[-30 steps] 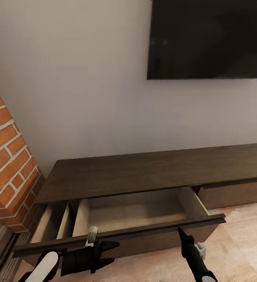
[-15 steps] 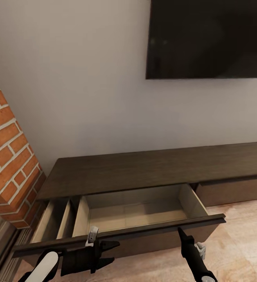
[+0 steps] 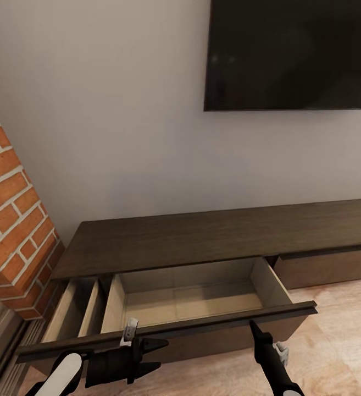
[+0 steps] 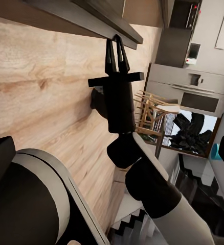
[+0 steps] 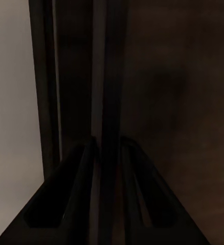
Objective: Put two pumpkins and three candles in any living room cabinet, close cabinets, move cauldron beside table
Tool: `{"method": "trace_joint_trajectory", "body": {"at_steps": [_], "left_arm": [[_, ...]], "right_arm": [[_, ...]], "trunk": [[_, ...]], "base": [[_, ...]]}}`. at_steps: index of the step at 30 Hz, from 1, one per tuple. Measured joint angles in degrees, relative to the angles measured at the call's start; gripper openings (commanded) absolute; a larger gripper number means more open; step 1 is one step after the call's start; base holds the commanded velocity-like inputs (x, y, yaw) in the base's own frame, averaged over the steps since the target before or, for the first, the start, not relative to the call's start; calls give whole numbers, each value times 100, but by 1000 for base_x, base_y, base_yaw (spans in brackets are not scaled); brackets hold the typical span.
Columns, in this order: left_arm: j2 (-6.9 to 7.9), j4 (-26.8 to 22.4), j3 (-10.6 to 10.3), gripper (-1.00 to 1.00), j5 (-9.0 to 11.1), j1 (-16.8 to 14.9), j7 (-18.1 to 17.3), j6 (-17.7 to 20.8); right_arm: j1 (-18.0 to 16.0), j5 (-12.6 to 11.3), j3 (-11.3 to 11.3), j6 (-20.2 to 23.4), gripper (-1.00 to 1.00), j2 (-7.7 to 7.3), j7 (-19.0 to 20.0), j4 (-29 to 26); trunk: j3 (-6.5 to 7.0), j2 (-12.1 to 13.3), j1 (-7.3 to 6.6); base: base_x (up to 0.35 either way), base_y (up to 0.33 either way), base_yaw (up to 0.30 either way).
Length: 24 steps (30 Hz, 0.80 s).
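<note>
The cabinet point(image 3: 213, 242) runs low along the wall, dark brown, with one wide drawer point(image 3: 191, 300) pulled out toward me, its pale beige inside bare. To the drawer's left a second compartment point(image 3: 76, 313) stands open as well, with a beige divider in it. My right gripper point(image 3: 253, 324) points up at the drawer's front edge, near that front's right end; in my right wrist view its fingers point(image 5: 79, 194) stand narrowly apart with the dark front edge point(image 5: 108, 102) running between them, so my jaws sit astride the panel, though I cannot tell whether they press on it. In my left wrist view the same gripper point(image 4: 117, 51) shows its tips close together at the panel's lower edge. My left gripper point(image 3: 155, 355) lies level just below the drawer front's left part, its fingers spread wide and holding nothing. A black TV point(image 3: 293, 55) hangs on the grey wall point(image 3: 103, 110) above the cabinet, a brick column point(image 3: 10, 220) stands at the left, and the floor point(image 3: 339, 330) is light wood.
</note>
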Motion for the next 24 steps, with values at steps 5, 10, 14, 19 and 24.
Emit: {"method": "trace_joint_trajectory", "body": {"at_steps": [5,10,14,19,24], "left_arm": [[0,0,0,100,-1,0,0,0],[0,0,0,100,7,0,0,0],[0,0,0,100,8,0,0,0],[0,0,0,100,4,0,0,0],[5,0,0,100,12,0,0,0]], "right_arm": [[1,2,-4,0,-100,0,-65,-38],[0,0,-13,0,-100,0,0,0],[1,0,-13,0,-100,0,0,-1],[1,1,-14,0,-100,0,-48,-28],[1,0,-26,0,-100,0,-1,0]], "trunk": [[0,0,1],[0,0,0],[0,0,0],[0,0,1],[0,0,0]], "base": [[-63,0,0],[-19,0,0],[-2,0,0],[-50,0,0],[-34,0,0]]}}
